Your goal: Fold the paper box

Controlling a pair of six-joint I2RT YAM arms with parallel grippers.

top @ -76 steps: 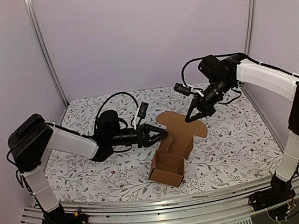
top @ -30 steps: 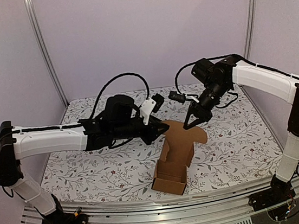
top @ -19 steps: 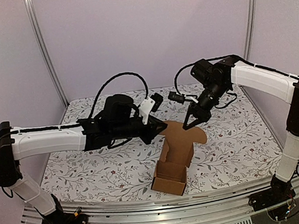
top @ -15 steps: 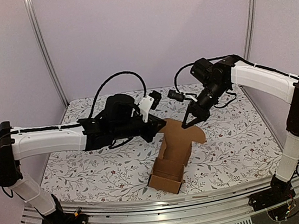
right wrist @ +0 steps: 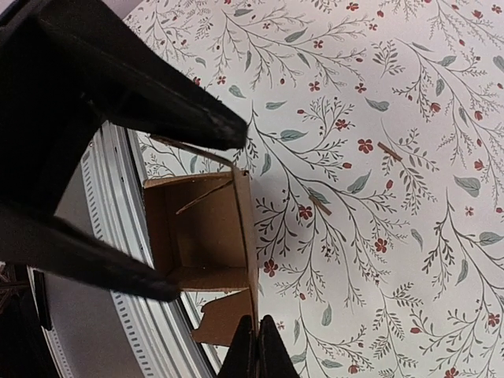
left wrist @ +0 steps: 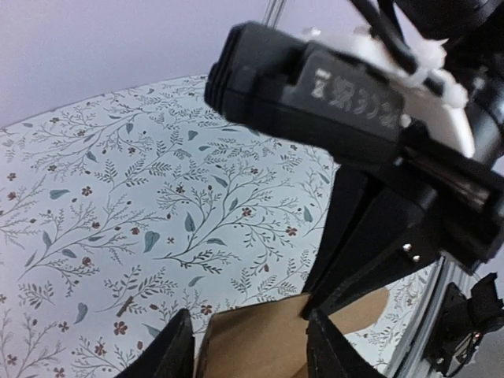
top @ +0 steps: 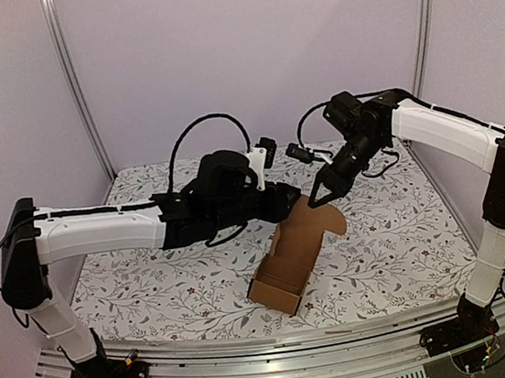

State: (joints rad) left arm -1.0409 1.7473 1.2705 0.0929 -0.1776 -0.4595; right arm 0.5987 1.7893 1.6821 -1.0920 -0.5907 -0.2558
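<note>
The light, creasable box [top: 278, 287] probably suits a hold on its raised flap [top: 317, 224], which the parted left gripper [left wrist: 250, 319] straddles beside the closed right gripper [right wrist: 257, 324].

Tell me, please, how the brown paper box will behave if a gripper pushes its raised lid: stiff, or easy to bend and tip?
The paper box is thin, empty cardboard, so probably light and apt to slide or tip. Its tall lid flap leans from a crease, so it will likely bend there rather than resist.
</note>
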